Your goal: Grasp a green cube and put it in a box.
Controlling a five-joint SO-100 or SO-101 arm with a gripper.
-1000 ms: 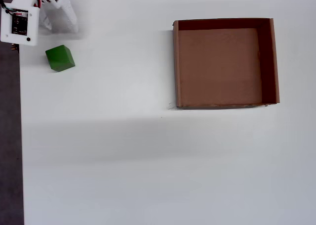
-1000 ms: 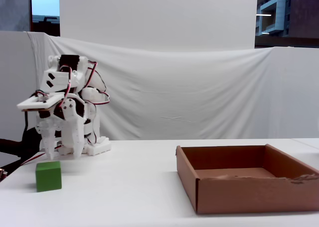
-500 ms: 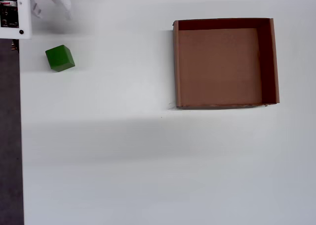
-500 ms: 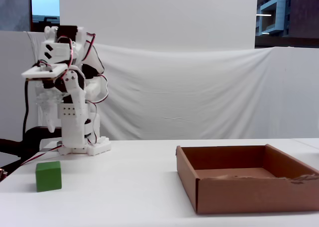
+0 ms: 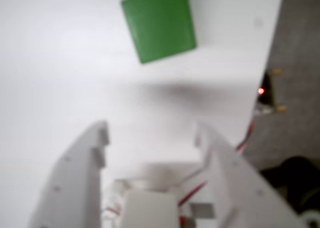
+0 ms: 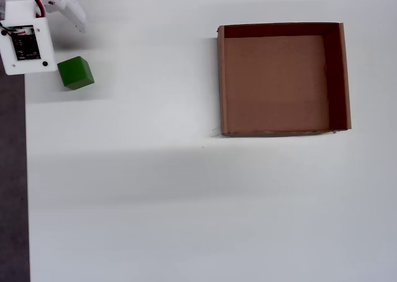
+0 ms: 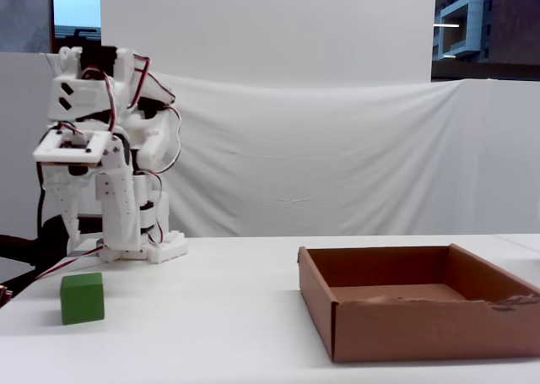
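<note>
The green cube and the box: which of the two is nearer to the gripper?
The green cube, small and bright green, lies just ahead of the open gripper; the brown cardboard box sits far across the table.

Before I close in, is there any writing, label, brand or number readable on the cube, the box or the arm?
None readable.
Green cube: plain faces, no marking.
Box: plain brown cardboard, no print visible.
Circuit board on the arm: any markings too small to read.
Tool: plain white, blurred, no text.
</note>
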